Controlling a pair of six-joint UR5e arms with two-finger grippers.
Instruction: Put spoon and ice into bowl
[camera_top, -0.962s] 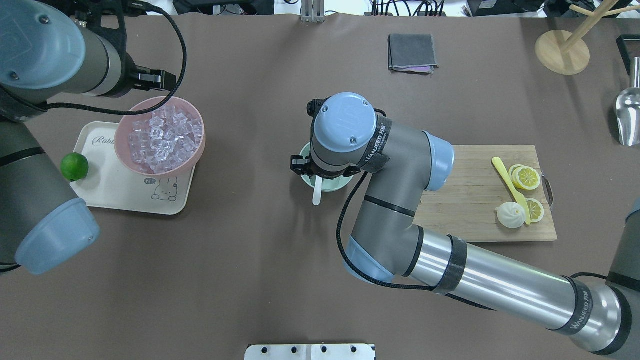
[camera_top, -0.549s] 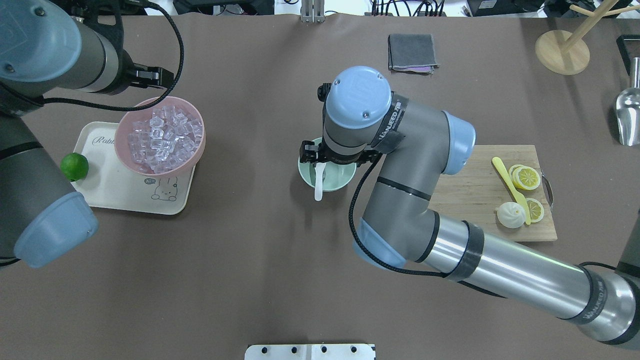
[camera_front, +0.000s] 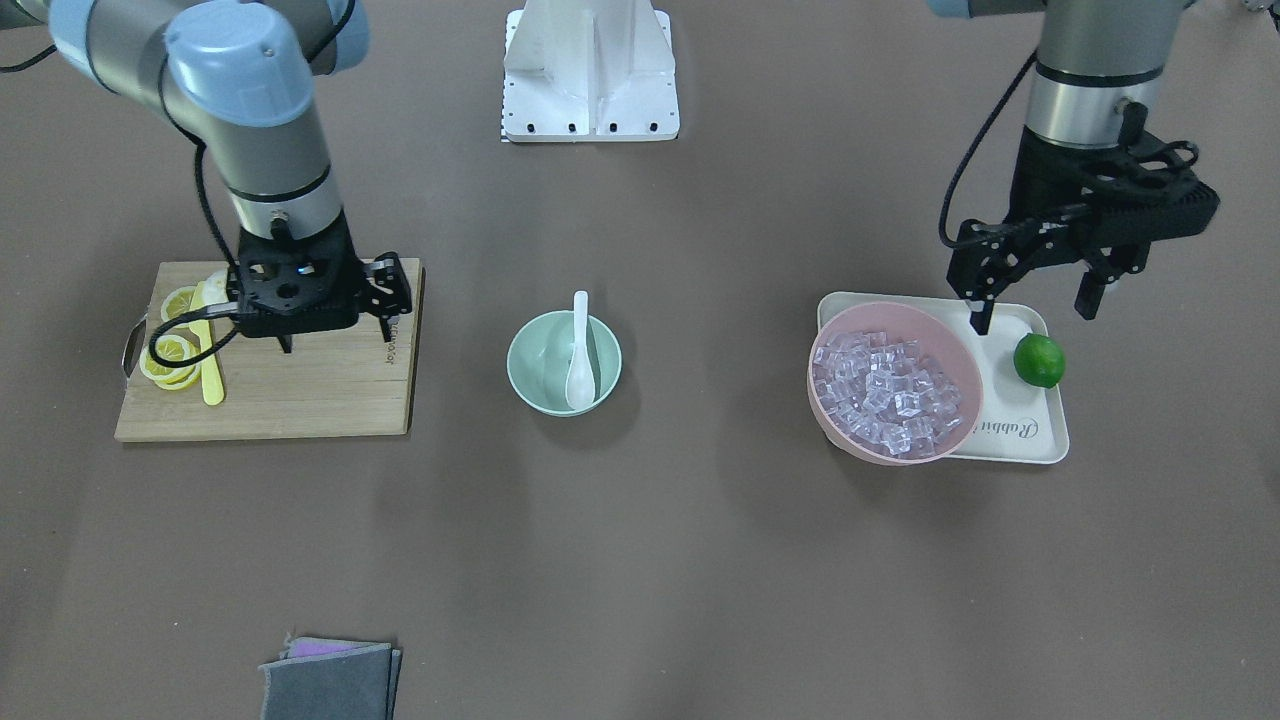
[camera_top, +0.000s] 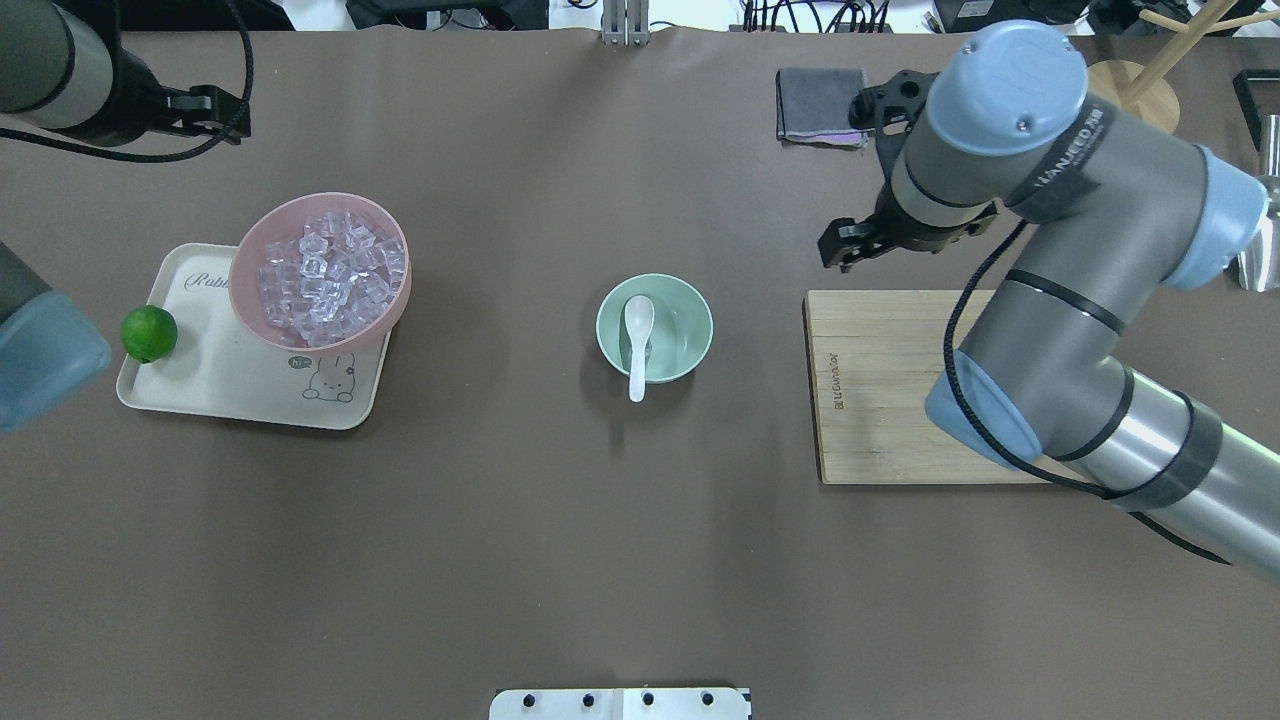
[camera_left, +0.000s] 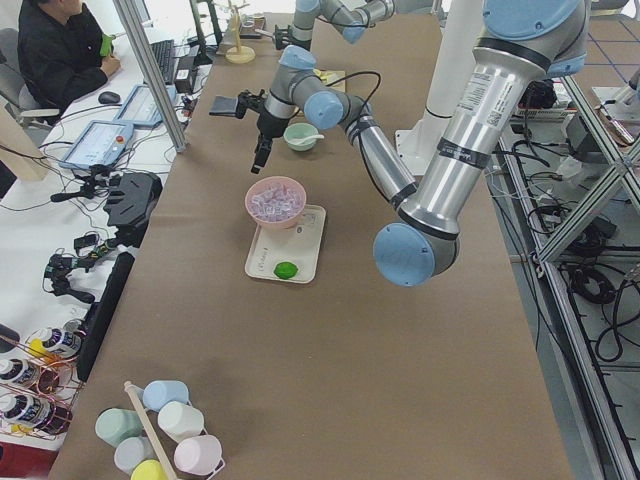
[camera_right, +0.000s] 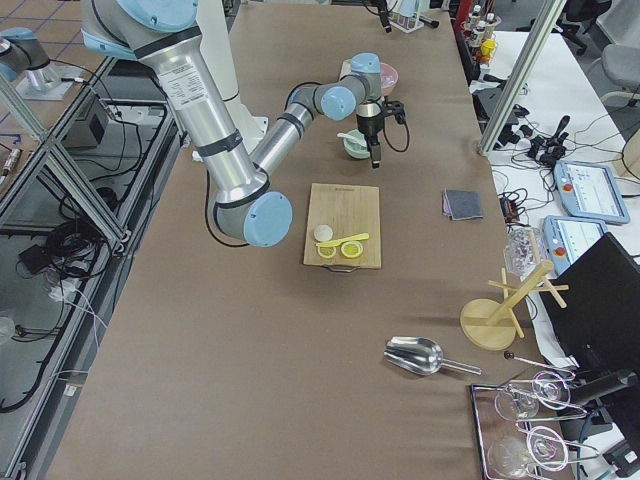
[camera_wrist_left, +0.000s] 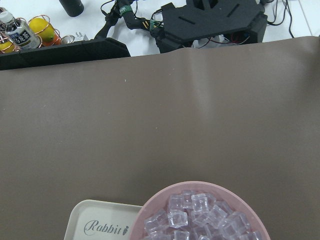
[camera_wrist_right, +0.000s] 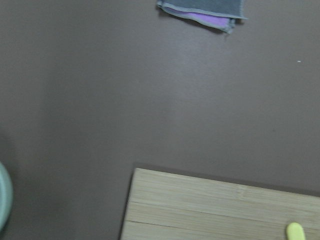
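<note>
White spoon (camera_top: 637, 340) rests in mint bowl (camera_top: 695, 318) at table ctr; both grippers empty.

Overhead view: the scoop lies inside the bowl and the handle leans out over the rim at 6 o'clock. Ice (camera_top: 322, 275) is heaped in pink bowl (camera_top: 238, 300) on cream tray (camera_top: 230, 395), at 9 o'clock from mint bowl, well apart. Lime (camera_top: 149, 333) sits on tray's edge. Left gripper (camera_front: 1036, 300) hovers raised at approx. 11 o'clock from pink bowl, fingers spread wide, holding nothing. Right gripper (camera_front: 336, 338) hangs raised by wooden board (camera_front: 300, 400), at 3 o'clock from mint bowl, fingers apart, w/o load.
</note>
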